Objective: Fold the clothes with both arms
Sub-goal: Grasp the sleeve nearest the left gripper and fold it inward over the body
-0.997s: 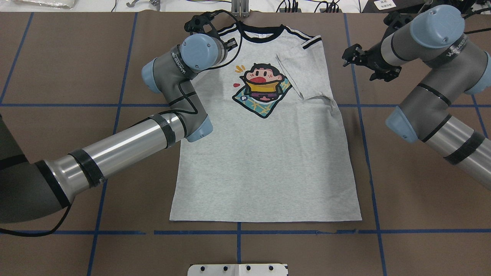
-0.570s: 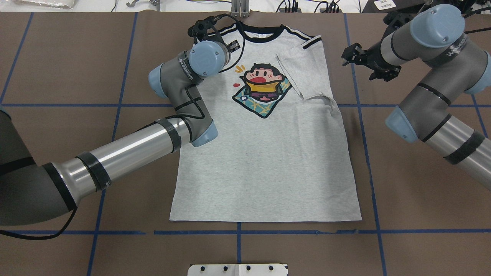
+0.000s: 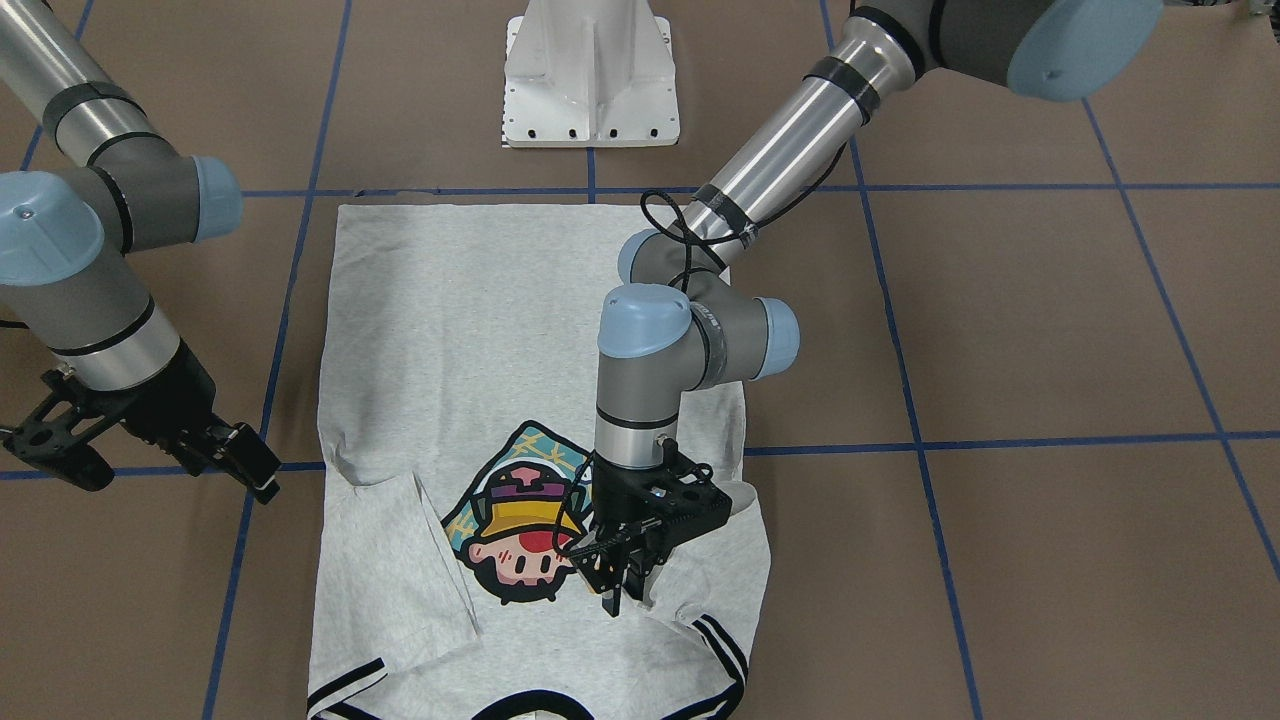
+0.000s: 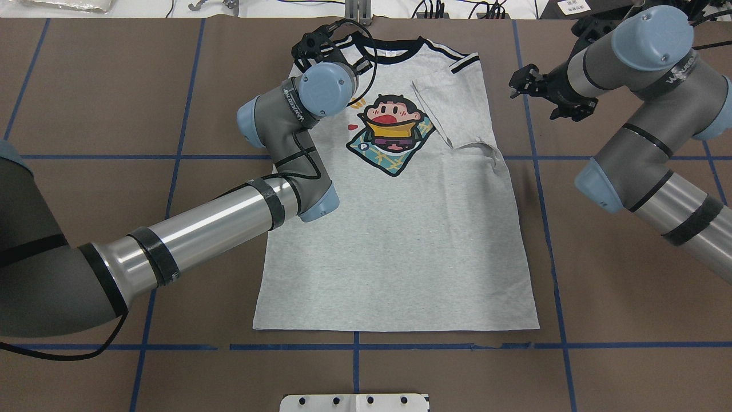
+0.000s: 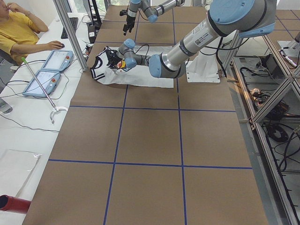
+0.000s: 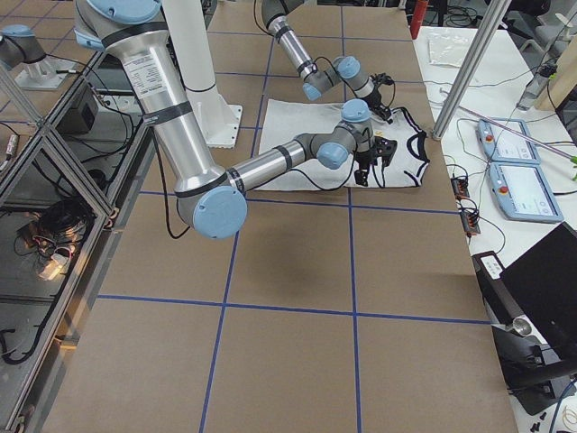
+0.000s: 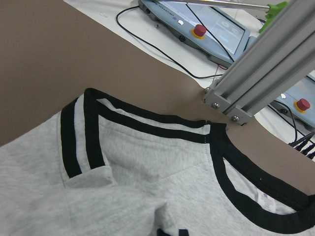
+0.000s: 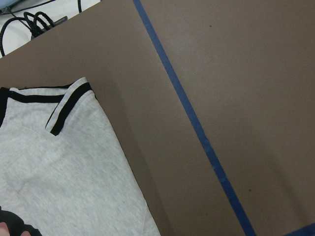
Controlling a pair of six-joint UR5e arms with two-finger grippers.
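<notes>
I'm looking at a table [image 4: 86, 86] covered in matte brown sheet, squared off by lines of blue tape [image 4: 354, 347]. A white metal pedestal [image 3: 590, 80] stands at the robot's edge. Along the far edge runs a white bench [image 5: 28, 122] with black cables [image 7: 147, 44], two grey pendants [image 7: 216, 34] with red buttons, and a ribbed aluminium post [image 7: 261, 64]. A person [image 5: 18, 33] in yellow sits there.

The shirt [image 4: 400, 246] lies flat and print up in the middle of the table, collar toward the bench, hem toward the pedestal. It is soft heathered grey knit with a black collar and black stripes at shoulders and cuffs. The sleeve on the right arm's side is folded onto the chest as a flat, angular flap.

The left gripper [image 3: 625, 595] points down at a slant beside the print, near the collar. Its fingers are nearly together on a pinch of the other sleeve, and the cloth puckers up to them. The right gripper [image 3: 172, 485] hangs over bare table just off the shirt's edge, fingers spread wide, holding nothing.
</notes>
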